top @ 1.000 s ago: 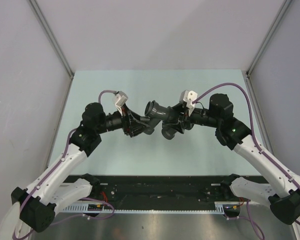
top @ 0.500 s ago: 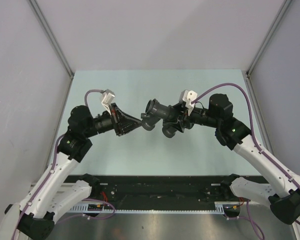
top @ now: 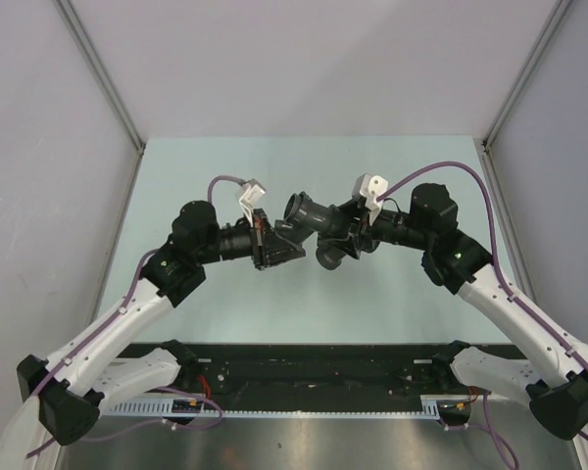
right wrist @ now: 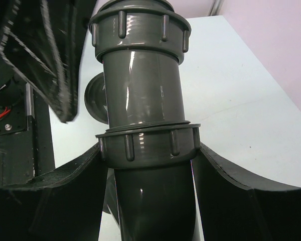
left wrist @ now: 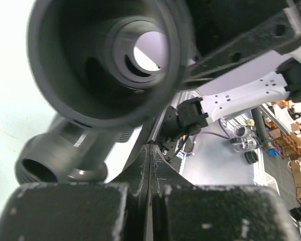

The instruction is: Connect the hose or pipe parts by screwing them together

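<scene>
1. You have one dark grey plastic straight tube with ribbed collars [right wrist: 140, 85], aloft over the pale green counter [top: 225, 304], flared mouth toward your left tool [top: 292, 248].
2. One dark grey plastic branched fitting with round ports [top: 330, 258], at the tube's other end, hanging just under it.
3. Your right tool [top: 346, 235]: jaws part-open, clamped at the collar where tube meets fitting.
4. Your left tool: jaws fully closed, empty, tips just beside the flared mouth.

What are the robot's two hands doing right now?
Left gripper: closed, holding nothing.
Right gripper: closed on the pipe.
</scene>
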Controlling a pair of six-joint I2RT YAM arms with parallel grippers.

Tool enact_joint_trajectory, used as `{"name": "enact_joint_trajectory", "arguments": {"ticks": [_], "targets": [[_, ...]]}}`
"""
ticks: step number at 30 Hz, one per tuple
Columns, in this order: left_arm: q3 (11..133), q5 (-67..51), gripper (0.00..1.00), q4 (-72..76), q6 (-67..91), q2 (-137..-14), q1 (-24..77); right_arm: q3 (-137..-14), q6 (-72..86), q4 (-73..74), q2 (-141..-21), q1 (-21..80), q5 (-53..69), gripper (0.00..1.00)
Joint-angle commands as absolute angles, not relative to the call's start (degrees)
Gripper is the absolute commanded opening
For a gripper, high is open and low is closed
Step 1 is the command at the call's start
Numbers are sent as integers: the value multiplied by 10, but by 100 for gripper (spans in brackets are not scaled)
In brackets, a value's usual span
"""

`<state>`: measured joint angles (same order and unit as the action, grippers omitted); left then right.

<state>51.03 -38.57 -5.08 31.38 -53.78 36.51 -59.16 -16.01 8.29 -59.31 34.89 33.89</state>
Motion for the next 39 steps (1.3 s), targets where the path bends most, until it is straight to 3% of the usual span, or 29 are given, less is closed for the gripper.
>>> {"name": "enact_joint_trajectory", "arguments": {"ticks": [1,11,18,31,39], "targets": [[522,-357,0,-33,298,-570,368,-619,-145,38,-570,352,367,0],[516,-290,0,-33,279,-601,351,-618,-150,63,-555,354,419,0],[525,-277,8,-28,292,-613,306,-612,-150,70,-560,364,454,0],[568,-333,20,-6,300,-635,277,-611,-185,128,-597,408,476,0],[521,-417,32,142,399,-629,236,-611,-207,156,-612,415,484,0]]}}
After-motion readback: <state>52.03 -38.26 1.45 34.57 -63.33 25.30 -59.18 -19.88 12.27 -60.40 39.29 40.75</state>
